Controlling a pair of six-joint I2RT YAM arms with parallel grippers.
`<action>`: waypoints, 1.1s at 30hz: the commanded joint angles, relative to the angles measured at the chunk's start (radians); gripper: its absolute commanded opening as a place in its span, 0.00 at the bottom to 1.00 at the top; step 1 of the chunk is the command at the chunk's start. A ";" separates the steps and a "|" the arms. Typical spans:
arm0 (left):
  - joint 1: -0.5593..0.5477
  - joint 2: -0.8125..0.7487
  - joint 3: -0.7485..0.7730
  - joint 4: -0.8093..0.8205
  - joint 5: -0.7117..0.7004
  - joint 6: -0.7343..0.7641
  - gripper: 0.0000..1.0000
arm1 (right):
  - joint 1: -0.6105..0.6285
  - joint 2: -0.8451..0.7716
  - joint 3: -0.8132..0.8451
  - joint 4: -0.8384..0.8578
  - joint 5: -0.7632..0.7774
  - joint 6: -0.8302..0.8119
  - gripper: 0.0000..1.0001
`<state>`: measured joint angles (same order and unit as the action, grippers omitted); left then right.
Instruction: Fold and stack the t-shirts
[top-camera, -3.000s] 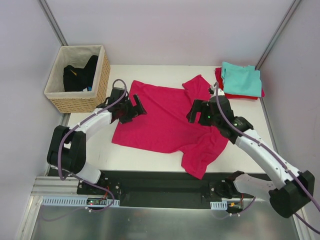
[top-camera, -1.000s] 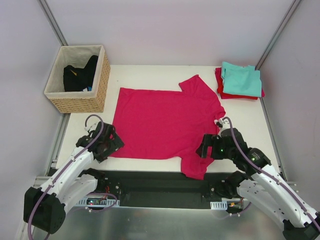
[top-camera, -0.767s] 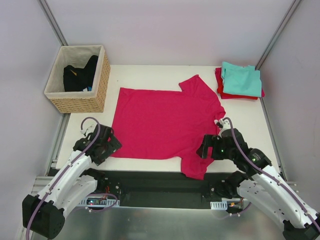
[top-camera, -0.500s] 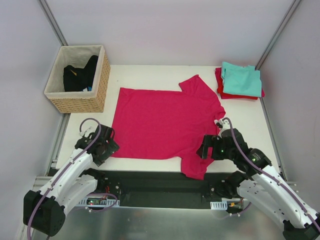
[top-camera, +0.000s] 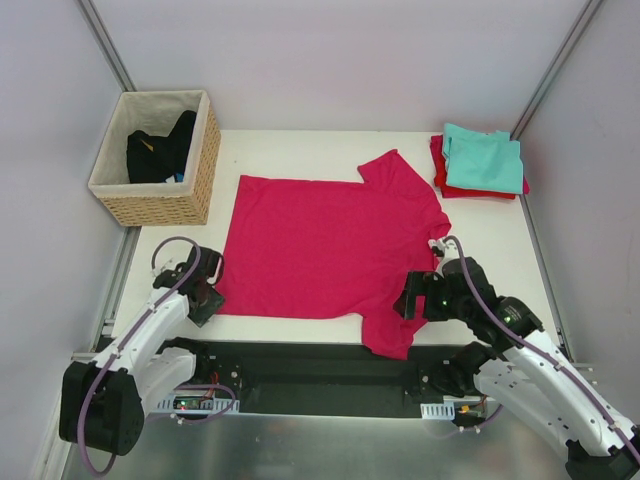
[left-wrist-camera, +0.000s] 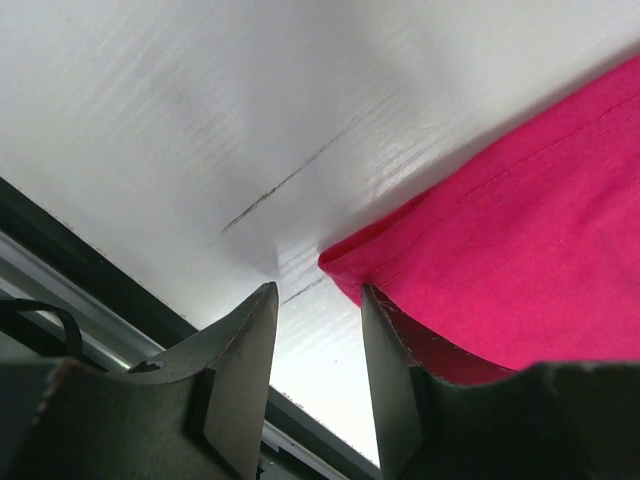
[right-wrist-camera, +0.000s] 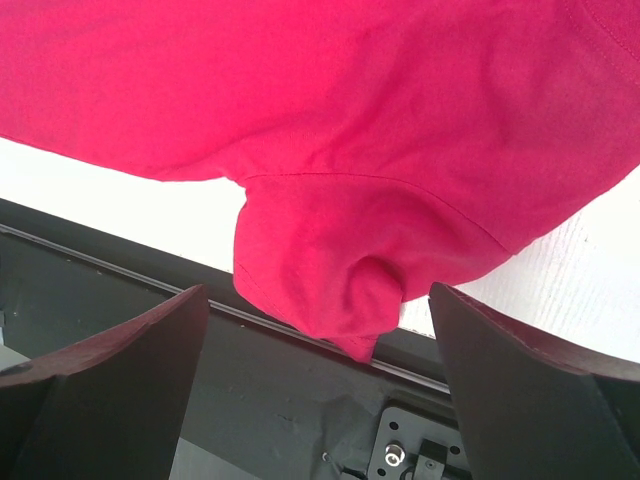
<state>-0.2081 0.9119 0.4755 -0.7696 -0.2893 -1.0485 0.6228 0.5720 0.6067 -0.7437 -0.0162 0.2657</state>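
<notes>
Magenta-pink t-shirt (top-camera: 330, 245) spread flat across the middle of the white table (top-camera: 300, 150), far sleeve (top-camera: 392, 165) pointing toward the back wall, near sleeve (top-camera: 395, 325) bunched and drooping over the front edge toward the black rail (top-camera: 300, 372). At the shirt's near-left corner (left-wrist-camera: 335, 265), left gripper (left-wrist-camera: 318, 300) low over the tabletop, jaws set to a slim gap, bare white table showing between them and no cloth pinched. Hem corner lying just past the tips, fabric running behind the finger (left-wrist-camera: 395, 380) on the right of the wrist view, contact there hard to judge from that angle. On the other side, right gripper (right-wrist-camera: 318, 300) poised above the crumpled near sleeve, fingers (right-wrist-camera: 110, 370) splayed wide to either side of it and grasping nothing. Folded teal t-shirt (top-camera: 485, 160) stacked on a folded red t-shirt (top-camera: 438, 165) in the far-right corner of the table, well apart from the pink one, red showing only as a fringe along the left and near edges of the pile. Wicker basket (top-camera: 200, 175) standing at the far-left corner, a dark garment (top-camera: 160, 150) heaped inside against its pale lining.
</notes>
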 joint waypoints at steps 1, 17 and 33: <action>0.027 0.045 0.003 0.042 0.006 0.028 0.39 | 0.005 0.006 0.034 -0.025 -0.021 -0.023 0.96; 0.033 0.047 0.038 0.085 0.072 0.048 0.56 | 0.005 0.054 0.041 0.007 -0.048 -0.039 0.96; 0.033 -0.090 0.057 0.052 0.159 0.031 0.55 | 0.006 0.035 0.005 0.021 -0.054 -0.023 0.96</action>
<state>-0.1875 0.8165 0.5068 -0.6865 -0.1562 -1.0080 0.6235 0.6117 0.6163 -0.7444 -0.0578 0.2352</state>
